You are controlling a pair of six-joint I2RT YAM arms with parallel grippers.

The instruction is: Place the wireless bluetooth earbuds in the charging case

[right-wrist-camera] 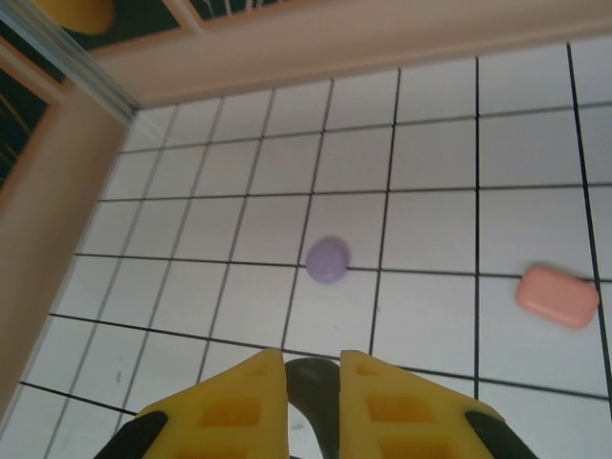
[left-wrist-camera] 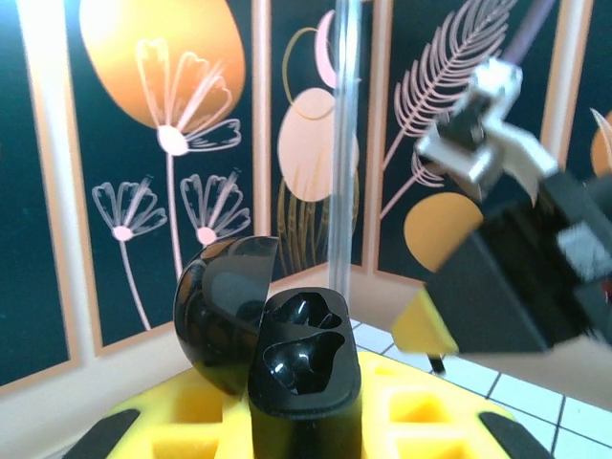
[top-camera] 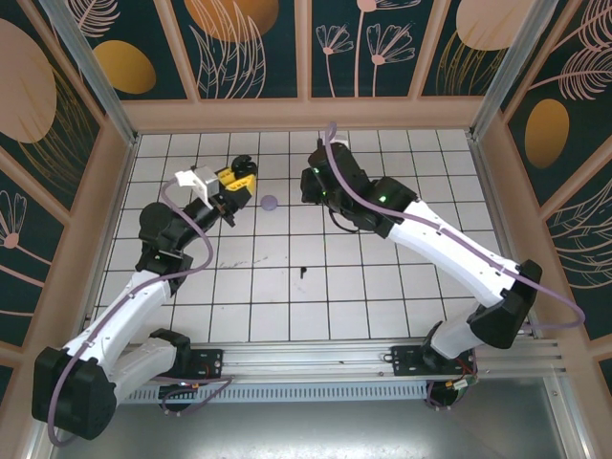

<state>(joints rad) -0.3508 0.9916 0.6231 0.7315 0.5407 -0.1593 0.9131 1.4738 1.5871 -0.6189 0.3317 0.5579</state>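
Note:
My left gripper [top-camera: 234, 186] is shut on the black charging case [left-wrist-camera: 304, 382], which it holds upright between its yellow fingers [left-wrist-camera: 421, 411]. The case's domed lid [left-wrist-camera: 215, 306] is swung open to the left. Both glossy cavities look empty. My right gripper [right-wrist-camera: 314, 368] is shut on a small dark earbud [right-wrist-camera: 316, 387] pinched between its yellow fingertips. In the top view that gripper [top-camera: 312, 182] hovers just right of the case. In the left wrist view it [left-wrist-camera: 430, 335] hangs blurred to the case's upper right.
A small lilac rounded case [top-camera: 270, 202] [right-wrist-camera: 328, 259] lies closed on the white tiles between the two grippers. A salmon-pink case [right-wrist-camera: 557, 297] lies to its right in the right wrist view. A tiny black piece [top-camera: 304, 273] sits mid-table. Wooden walls enclose the table.

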